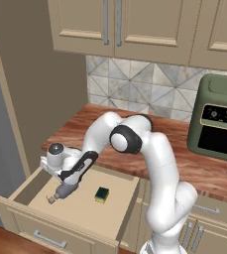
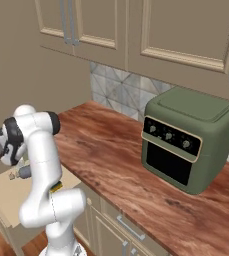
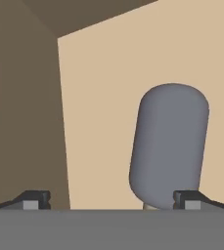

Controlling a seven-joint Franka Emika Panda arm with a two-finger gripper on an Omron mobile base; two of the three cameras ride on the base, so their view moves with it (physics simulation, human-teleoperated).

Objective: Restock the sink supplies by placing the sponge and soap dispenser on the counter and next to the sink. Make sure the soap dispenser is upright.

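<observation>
Drawer space is where we find both supplies: the beige open drawer (image 1: 60, 211) juts out below the reddish-brown wood-grain desk (image 1: 194, 171), and on its pale floor lies the small sponge (image 1: 102, 194) with its dark green top over a yellow base, near the drawer's right wall. In the right base view a corner of the same sponge (image 2: 56, 187) peeks out from behind the white arm.

The grey-blue cylindrical soap dispenser (image 1: 61, 192) lies on its side on the drawer floor, left of the sponge and apart from it, its tan pump end (image 1: 50, 199) pointing towards the drawer front. Our white arm bends down over the desk's edge, and the hand hangs directly above the bottle. In the hand view the bottle's rounded grey body (image 3: 168, 146) fills the right half, with the drawer's tan floor around it and a shadowed inner wall to the left.

The pincer (image 3: 111, 200) is spread wide and grasps nothing (its two dark fingertips (image 3: 35, 199) sit far apart at the bottom of the hand view). The right tip overlaps the bottle's near end in that view; whether it touches, we cannot tell.

Further along the desk stands a boxy olive-green countertop oven (image 2: 188, 145) with a black front and three knobs, against a grey diamond-tiled backsplash (image 1: 135, 87). Beige wall cabinets (image 1: 120, 25) hang above.
</observation>
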